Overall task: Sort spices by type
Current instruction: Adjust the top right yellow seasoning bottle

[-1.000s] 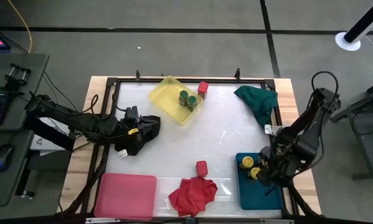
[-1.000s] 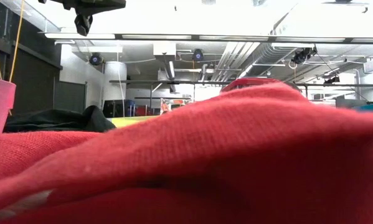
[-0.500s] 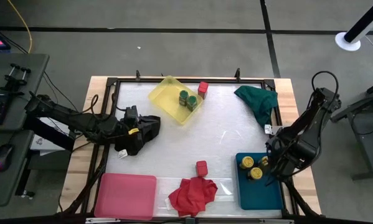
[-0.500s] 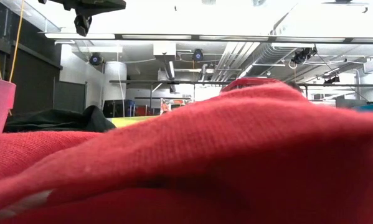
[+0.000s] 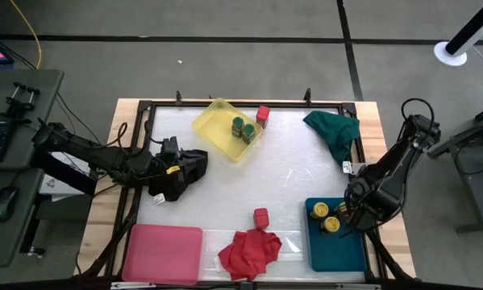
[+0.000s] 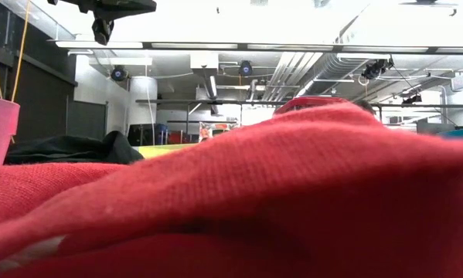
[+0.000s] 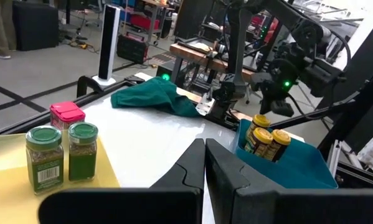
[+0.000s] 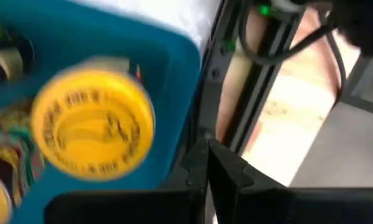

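Yellow-lidded jars (image 5: pixel 318 209) (image 7: pixel 261 133) stand in the teal tray (image 5: pixel 334 250) at the near right. Two green-lidded jars (image 5: pixel 243 129) (image 7: pixel 81 149) stand in the yellow tray (image 5: pixel 217 121) at the far side. One red box (image 5: pixel 263 113) (image 7: pixel 66 113) sits beside that tray, and another red box (image 5: pixel 260 217) stands by the red cloth. My right gripper (image 5: pixel 347 216) (image 8: pixel 206 155) is shut, points down over the teal tray's right rim beside a yellow lid (image 8: pixel 93 127), and holds nothing. My left gripper (image 5: pixel 201 159) (image 7: pixel 205 149) waits shut at the left, above the table.
A pink tray (image 5: pixel 162 254) lies at the near left and a red cloth (image 5: pixel 249 251) at the near middle, filling the low view. A green cloth (image 5: pixel 334 129) lies at the far right. A black cloth (image 6: pixel 69 147) shows in the low view.
My right gripper has drawn back from the yellow-lidded jars toward the table's right edge and tipped further downward. The jars stay standing in the teal tray.
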`<state>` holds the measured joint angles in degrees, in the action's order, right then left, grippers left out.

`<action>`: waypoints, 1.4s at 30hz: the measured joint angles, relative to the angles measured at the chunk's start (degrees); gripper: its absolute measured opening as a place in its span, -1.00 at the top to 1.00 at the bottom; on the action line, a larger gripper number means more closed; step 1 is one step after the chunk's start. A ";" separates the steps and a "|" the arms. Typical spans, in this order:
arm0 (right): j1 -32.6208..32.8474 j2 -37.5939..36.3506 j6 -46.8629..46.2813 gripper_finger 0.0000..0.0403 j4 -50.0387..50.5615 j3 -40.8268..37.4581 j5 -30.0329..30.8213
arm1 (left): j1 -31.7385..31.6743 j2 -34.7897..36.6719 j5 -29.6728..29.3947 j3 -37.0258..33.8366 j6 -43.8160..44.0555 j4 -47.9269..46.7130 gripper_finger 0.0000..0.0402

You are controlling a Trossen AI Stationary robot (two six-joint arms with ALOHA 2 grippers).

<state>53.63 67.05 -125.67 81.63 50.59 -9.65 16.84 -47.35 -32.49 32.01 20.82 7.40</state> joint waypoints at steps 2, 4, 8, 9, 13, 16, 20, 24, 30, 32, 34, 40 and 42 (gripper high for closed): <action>-0.26 -0.02 -1.59 1.00 0.56 -0.06 1.70 | 0.00 0.00 0.02 0.00 -0.01 0.00 1.00; -0.88 0.05 -1.63 1.00 0.87 -0.07 1.41 | 0.00 0.00 0.00 0.00 -0.02 0.01 1.00; -2.10 0.07 -1.53 1.00 0.12 -0.09 2.09 | 0.00 0.00 0.02 0.00 -0.01 0.00 1.00; -2.47 0.07 -1.49 1.00 -0.29 -0.09 2.40 | 0.00 0.00 0.03 0.00 -0.02 0.00 1.00; -3.44 0.07 -1.06 1.00 -1.33 -0.09 3.32 | 0.00 0.00 0.04 0.00 -0.01 0.00 1.00; -4.18 0.07 -0.32 1.00 -2.60 -0.09 4.97 | 0.00 -0.01 0.07 0.00 -0.02 0.00 1.00; -5.33 0.07 -0.24 1.00 -3.79 -0.09 6.67 | 0.00 0.00 0.09 0.00 -0.02 0.00 1.00; -6.27 0.07 0.16 1.00 -5.18 -0.09 7.89 | 0.00 -0.01 0.17 0.00 -0.56 0.00 1.00; -6.47 0.07 0.16 1.00 -5.19 -0.09 7.97 | 0.00 0.00 0.17 0.00 -1.38 0.00 1.00; -6.47 0.07 0.18 1.00 -4.90 -0.09 7.62 | 0.00 0.00 0.17 0.00 -1.92 -0.02 1.00; -6.47 0.07 0.18 1.00 -4.19 -0.09 7.07 | 0.00 0.00 0.15 0.00 -1.94 0.00 1.00; -6.45 0.07 0.18 1.00 -0.44 -0.09 4.69 | 0.00 0.00 0.15 0.00 -1.94 0.00 1.00; -6.45 0.07 0.18 1.00 1.03 -0.09 4.61 | 0.00 0.00 0.15 0.00 -1.94 0.00 1.00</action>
<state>47.18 67.11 -125.49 82.66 50.50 -5.04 16.84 -47.35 -32.34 32.01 18.87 7.40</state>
